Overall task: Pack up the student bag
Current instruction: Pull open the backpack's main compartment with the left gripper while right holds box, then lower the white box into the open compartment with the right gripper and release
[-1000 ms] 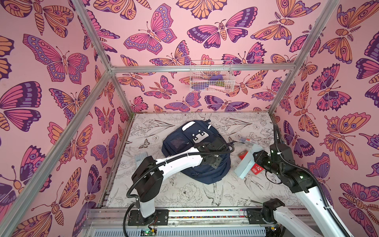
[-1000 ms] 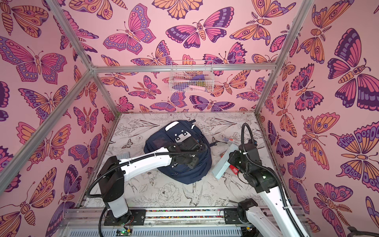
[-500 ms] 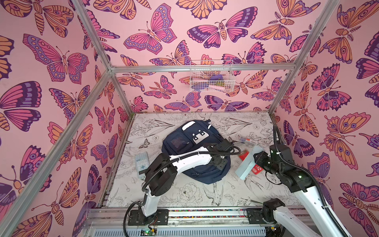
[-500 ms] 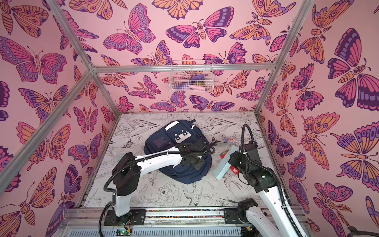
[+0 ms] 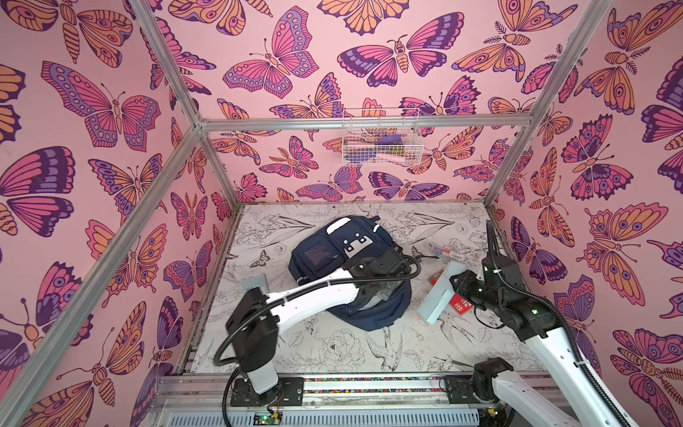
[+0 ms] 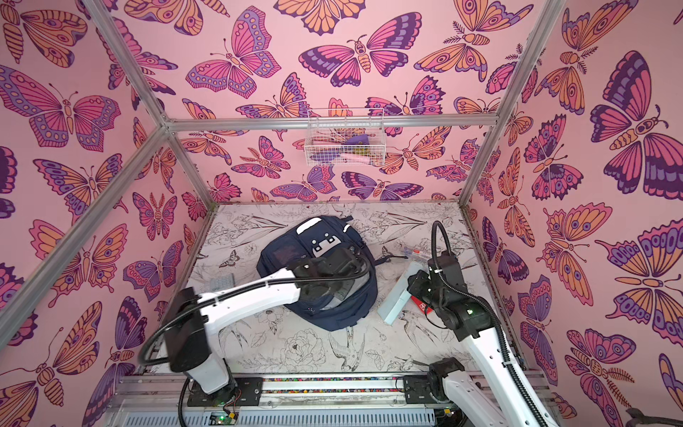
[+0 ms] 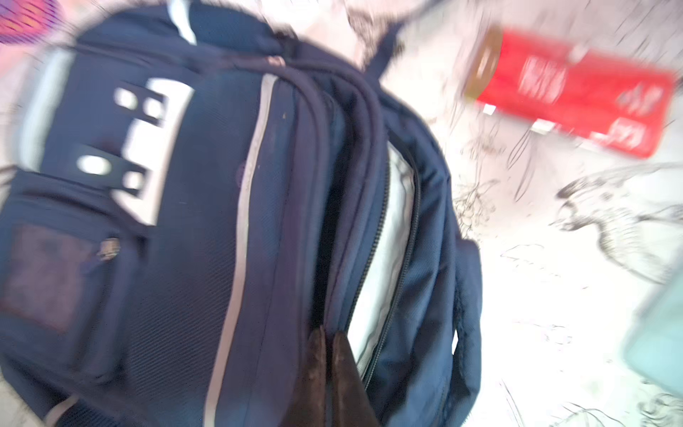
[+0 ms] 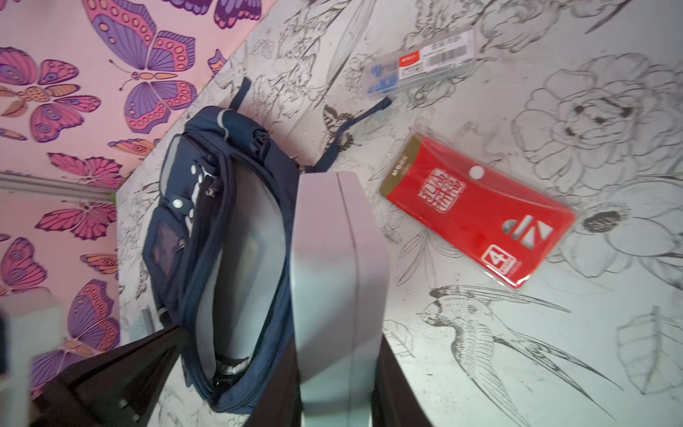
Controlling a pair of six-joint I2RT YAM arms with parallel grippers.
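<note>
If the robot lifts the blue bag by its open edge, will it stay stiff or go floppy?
Probably floppy: the bag is soft fabric, slumped and creased. Its gaping opening would likely sag. It looks mostly empty, so perhaps light.

The floral table [image 5: 332, 351] bears the student bag [image 5: 321, 251], a red packet [image 8: 476, 210], a pen case [image 8: 421, 63].

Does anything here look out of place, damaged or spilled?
Nothing stands out. The student bag lies flat with its main zip open, a red pouch and a clear pen case lie loose beside it, and the right gripper holds a pale box tilted.
</note>
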